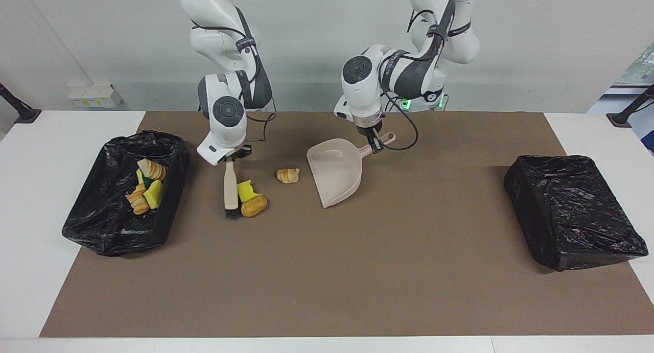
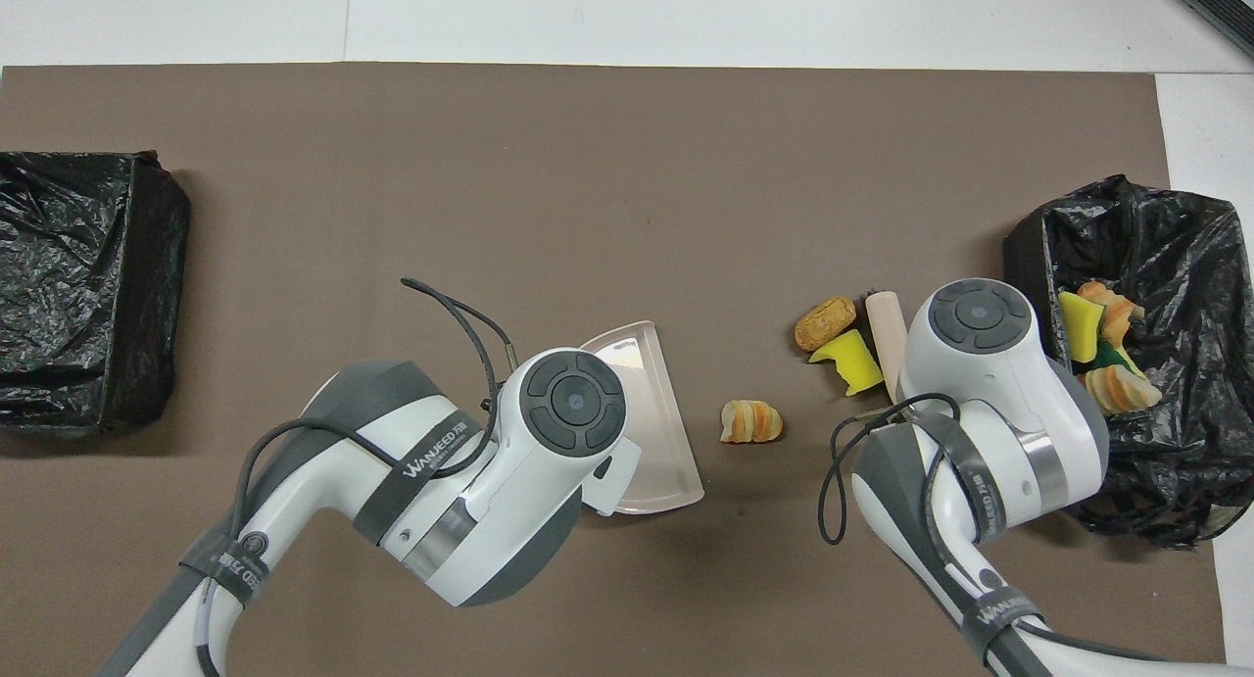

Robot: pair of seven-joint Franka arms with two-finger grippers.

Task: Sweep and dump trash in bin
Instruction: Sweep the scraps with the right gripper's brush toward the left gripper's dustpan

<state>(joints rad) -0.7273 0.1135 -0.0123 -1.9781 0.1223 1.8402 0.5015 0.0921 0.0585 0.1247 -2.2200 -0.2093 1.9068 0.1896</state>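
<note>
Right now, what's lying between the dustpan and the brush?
In the facing view, one bread piece lies alone on bare mat between the dustpan and the brush.

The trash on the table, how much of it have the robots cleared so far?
Four scraps already lie in the open bin. Three wait on the mat: a bread curl, a yellow sponge and a roll. The right gripper holds the brush, the left gripper the dustpan.

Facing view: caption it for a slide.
Left gripper holds the dustpan, right gripper the brush, three scraps left on the mat.
</note>
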